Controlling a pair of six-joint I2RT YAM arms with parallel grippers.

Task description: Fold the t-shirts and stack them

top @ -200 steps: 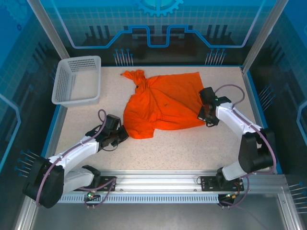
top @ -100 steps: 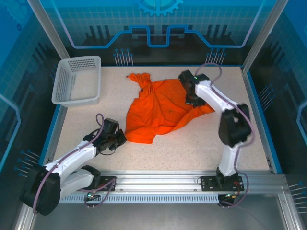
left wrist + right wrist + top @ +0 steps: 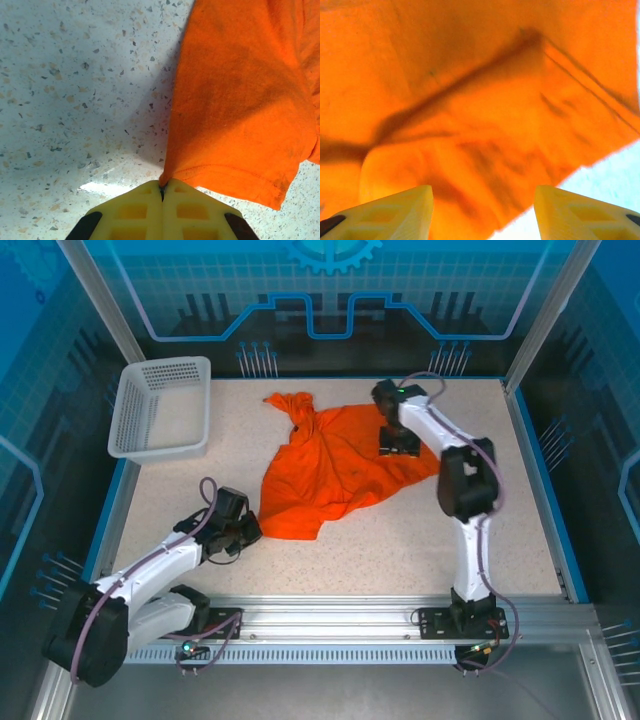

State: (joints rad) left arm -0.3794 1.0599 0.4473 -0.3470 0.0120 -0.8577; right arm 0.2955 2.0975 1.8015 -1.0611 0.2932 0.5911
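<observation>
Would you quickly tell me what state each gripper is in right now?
Left gripper: shut on the t-shirt edge.
Right gripper: open, over the t-shirt.

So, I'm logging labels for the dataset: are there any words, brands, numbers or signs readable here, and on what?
None can be read.
t-shirt: plain orange, no print.
basket: no label.
back panel: a gear graphic and lines, no letters.
</observation>
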